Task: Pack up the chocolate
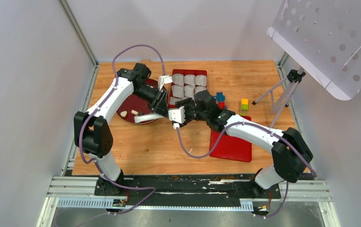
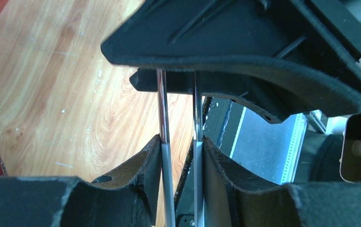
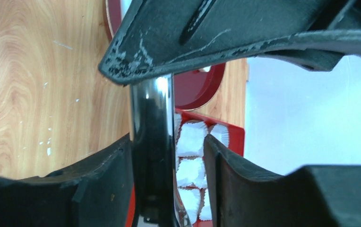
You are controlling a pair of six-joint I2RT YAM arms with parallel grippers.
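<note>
Red lid point(image 1: 230, 144) lies flat on the wooden table point(image 1: 159, 146), nearer than the red box point(image 1: 190, 71) and to its right.

Both arms reach inward and meet just in front of the red box's near-left corner.

Left gripper point(image 2: 181, 142): jaws drawn in on a pair of metal tongs point(image 2: 165, 118). Each finger presses against one of the two thin bright blades, with a narrow gap between the blades.

Right gripper point(image 3: 167, 137): jaws part spread. The tongs' shiny shaft point(image 3: 152, 142) lies against one finger only, with clear space to the other, so there is no pinch.

Chocolate: two pale lumps point(image 1: 123, 113) point(image 1: 134, 112) sit on the dark red plate point(image 1: 127, 101), left of the red box. The left arm hides part of the plate.

Red box: holds white paper cups point(image 1: 189, 79) in rows. Cannot tell whether any cup holds chocolate.

Right of the box: coloured blocks point(image 1: 220, 98) just beside it, and a yellow-green block point(image 1: 244, 104) further right. A tripod point(image 1: 285, 90) stands at the table's right edge.
</note>
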